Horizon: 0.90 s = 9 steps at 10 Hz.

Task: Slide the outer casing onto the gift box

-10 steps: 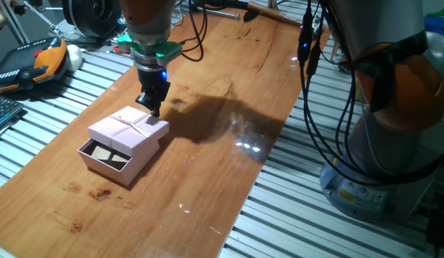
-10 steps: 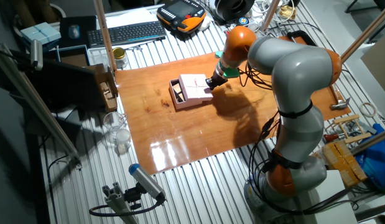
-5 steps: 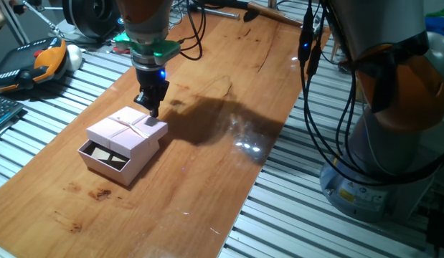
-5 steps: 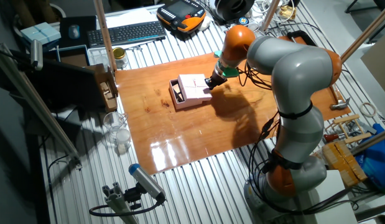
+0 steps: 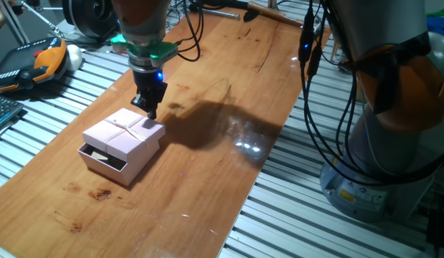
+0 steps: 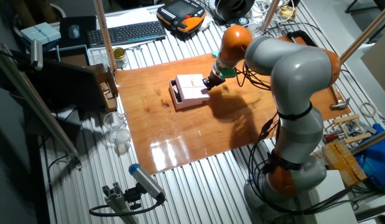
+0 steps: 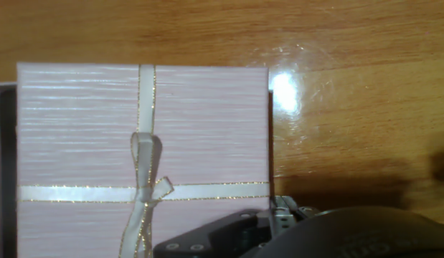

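The outer casing [image 5: 125, 133], a flat pale pink lid with a crossed ribbon and small bow, lies over most of the gift box [image 5: 101, 160]. Only the tray's open front end shows, dark inside with a sliver of tan. My gripper [image 5: 149, 110] is shut, its tips against the casing's far edge. In the other fixed view the gripper [image 6: 208, 84] is at the casing's [image 6: 192, 88] right side, and the tray [image 6: 173, 94] sticks out on the left. The hand view shows the casing's top [image 7: 200, 136], the tray's dark strip [image 7: 2, 143] at the left, and my gripper [image 7: 279, 212] at the bottom edge.
The box rests on a wooden board [image 5: 229, 93] laid on a slatted metal table. An orange teach pendant [image 5: 39, 63] lies at the left, a keyboard [image 6: 127, 31] at the back. Cables and the robot base [image 5: 383, 165] stand to the right.
The casing has slid further over the tray, pushed by my gripper, which moved the same way. Less of the tray's open end and tan pieces shows now.
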Tool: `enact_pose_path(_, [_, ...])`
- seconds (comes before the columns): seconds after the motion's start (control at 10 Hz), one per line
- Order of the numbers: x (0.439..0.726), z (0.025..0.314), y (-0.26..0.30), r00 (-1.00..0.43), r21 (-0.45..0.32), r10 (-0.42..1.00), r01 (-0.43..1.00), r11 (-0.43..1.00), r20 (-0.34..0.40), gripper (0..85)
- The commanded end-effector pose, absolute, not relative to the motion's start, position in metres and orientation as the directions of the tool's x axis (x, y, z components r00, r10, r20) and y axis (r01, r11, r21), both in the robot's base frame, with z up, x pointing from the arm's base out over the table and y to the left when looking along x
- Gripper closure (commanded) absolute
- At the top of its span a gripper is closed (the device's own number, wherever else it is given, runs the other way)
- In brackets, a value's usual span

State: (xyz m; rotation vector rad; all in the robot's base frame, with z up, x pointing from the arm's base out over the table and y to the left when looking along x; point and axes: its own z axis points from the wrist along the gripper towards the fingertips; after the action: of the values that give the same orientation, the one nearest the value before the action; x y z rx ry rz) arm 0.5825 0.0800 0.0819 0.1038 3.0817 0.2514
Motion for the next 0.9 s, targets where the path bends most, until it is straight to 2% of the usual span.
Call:
enact_pose_path(0.0, [0.5814, 0.0814, 0.0819, -0.996, 0.164, 0.075, 0.066, 0.984, -0.044, 85.0])
enact_pose_path(0.8, [0.5758, 0.0846, 0.0901, -0.996, 0.164, 0.079, 0.070, 0.984, -0.049, 85.0])
